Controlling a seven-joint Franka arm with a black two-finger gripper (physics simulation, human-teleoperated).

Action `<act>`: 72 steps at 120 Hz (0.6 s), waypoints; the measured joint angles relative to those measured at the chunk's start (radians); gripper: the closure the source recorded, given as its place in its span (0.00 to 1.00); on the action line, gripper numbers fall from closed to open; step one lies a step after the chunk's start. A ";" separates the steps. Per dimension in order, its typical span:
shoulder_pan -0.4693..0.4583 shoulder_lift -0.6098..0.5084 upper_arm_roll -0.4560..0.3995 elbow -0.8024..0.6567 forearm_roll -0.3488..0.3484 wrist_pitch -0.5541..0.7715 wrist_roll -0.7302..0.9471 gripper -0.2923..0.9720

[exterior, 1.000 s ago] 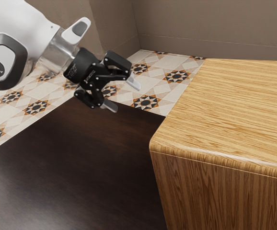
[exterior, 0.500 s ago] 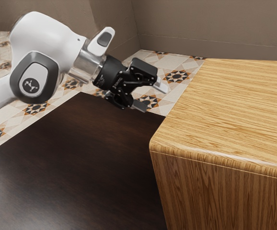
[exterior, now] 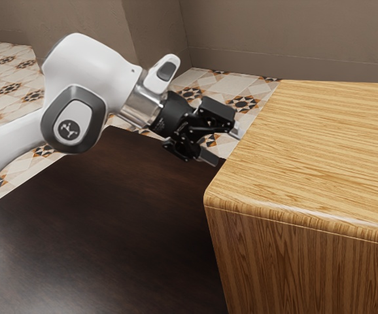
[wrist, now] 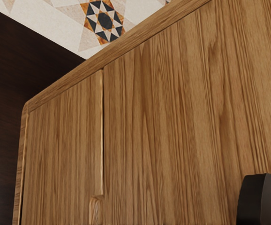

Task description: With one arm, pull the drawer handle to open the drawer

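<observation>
One white robot arm [exterior: 84,98] reaches in from the exterior view's left, above the dark brown worktop [exterior: 97,235]. Its black two-finger claw [exterior: 223,144] is spread wide and holds nothing, close against the side of the light oak-grain wooden cabinet [exterior: 320,150]. That side faces the hand as a flat wood-grain drawer front [wrist: 173,117] with a narrow seam [wrist: 101,140] and a black rounded piece [wrist: 259,199]. Whether that piece is the handle, I cannot tell.
</observation>
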 joint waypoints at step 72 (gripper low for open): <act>0.050 0.000 -0.032 -0.037 0.006 -0.014 0.014 0.24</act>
